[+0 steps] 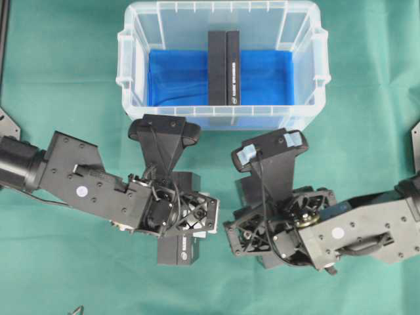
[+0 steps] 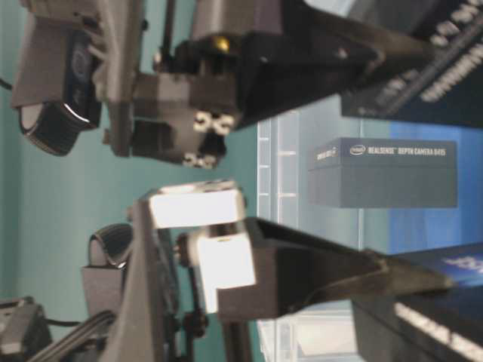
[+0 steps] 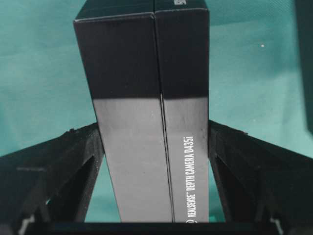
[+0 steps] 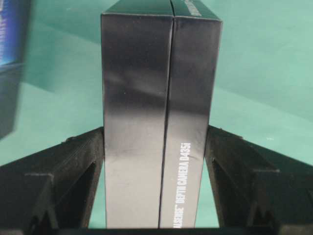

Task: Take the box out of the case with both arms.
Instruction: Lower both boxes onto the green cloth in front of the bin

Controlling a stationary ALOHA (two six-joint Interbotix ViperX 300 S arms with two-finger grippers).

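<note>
Between our left gripper's point(image 3: 155, 215) jaws sits one black box point(image 3: 146, 112), clamped across its narrow sides; our right gripper point(image 4: 155, 215) clamps another point(image 4: 161, 112). Stiff, light cardboard, smooth enough to slip. A third box point(image 1: 224, 67) stands in the case point(image 1: 131, 98).

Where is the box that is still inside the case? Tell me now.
In the overhead view the box stands in the middle of the case, on the blue lining, midway between its left and right walls.
</note>
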